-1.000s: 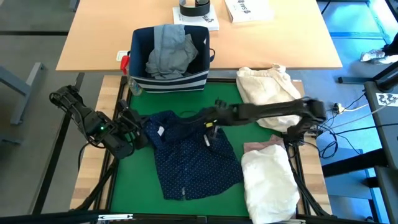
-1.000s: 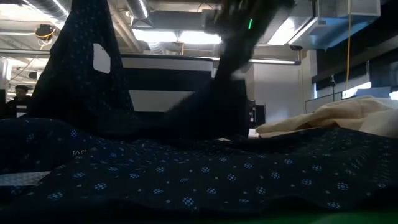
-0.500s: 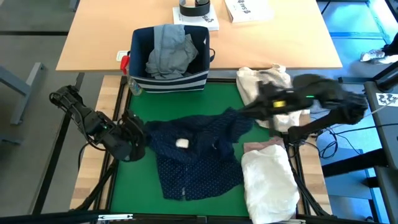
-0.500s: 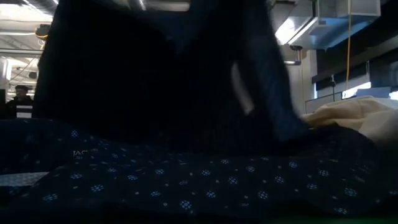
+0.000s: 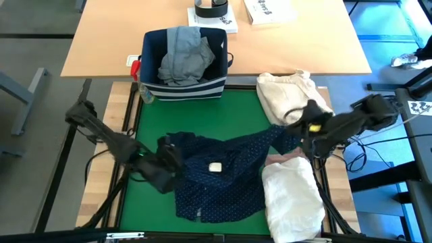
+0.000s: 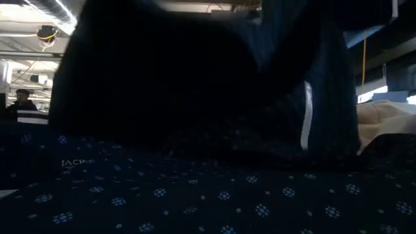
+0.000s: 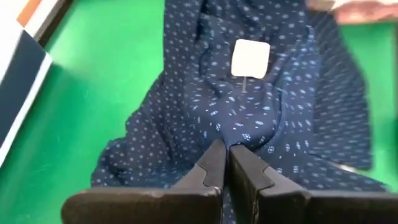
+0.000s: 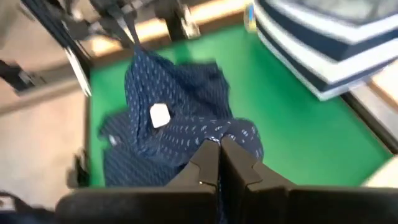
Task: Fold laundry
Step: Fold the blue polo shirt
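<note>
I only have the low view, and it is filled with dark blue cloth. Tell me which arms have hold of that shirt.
Observer: Both. The left gripper has its fingers shut on the dotted shirt's left edge, and the right gripper on its right end.
Operator: Give me the shirt's shape.
Observer: It is stretched across the green mat between them, with its white label facing up.
Operator: Say what lies by the right gripper.
Observer: A cream bundle lies beyond it, and a white shirt nearer the table's front edge.
</note>
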